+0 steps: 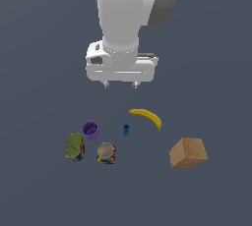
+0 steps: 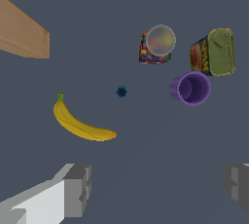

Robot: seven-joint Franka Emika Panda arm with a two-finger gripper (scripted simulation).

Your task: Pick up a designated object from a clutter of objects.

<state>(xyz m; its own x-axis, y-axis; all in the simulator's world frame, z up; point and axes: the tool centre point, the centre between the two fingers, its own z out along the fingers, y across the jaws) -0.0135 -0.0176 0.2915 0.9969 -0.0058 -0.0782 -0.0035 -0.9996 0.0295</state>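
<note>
The designated object, a tiny blue cylinder-like piece (image 1: 126, 130) (image 2: 121, 91), stands on the dark floor between the purple cup (image 1: 90, 129) (image 2: 190, 88) and the yellow banana (image 1: 147, 117) (image 2: 80, 124). My gripper (image 1: 120, 85) (image 2: 158, 189) hangs open well above the clutter, with nothing between its fingers (image 2: 78, 189). In the exterior view it sits above and slightly behind the blue piece. The wrist view looks straight down on the piece, which lies ahead of the fingertips.
An olive-green can (image 1: 75, 146) (image 2: 216, 52) lies beside the cup. A round jar with a colourful label (image 1: 106, 152) (image 2: 156, 44) stands near it. A brown wooden block (image 1: 188, 153) (image 2: 22, 33) sits at the exterior view's right.
</note>
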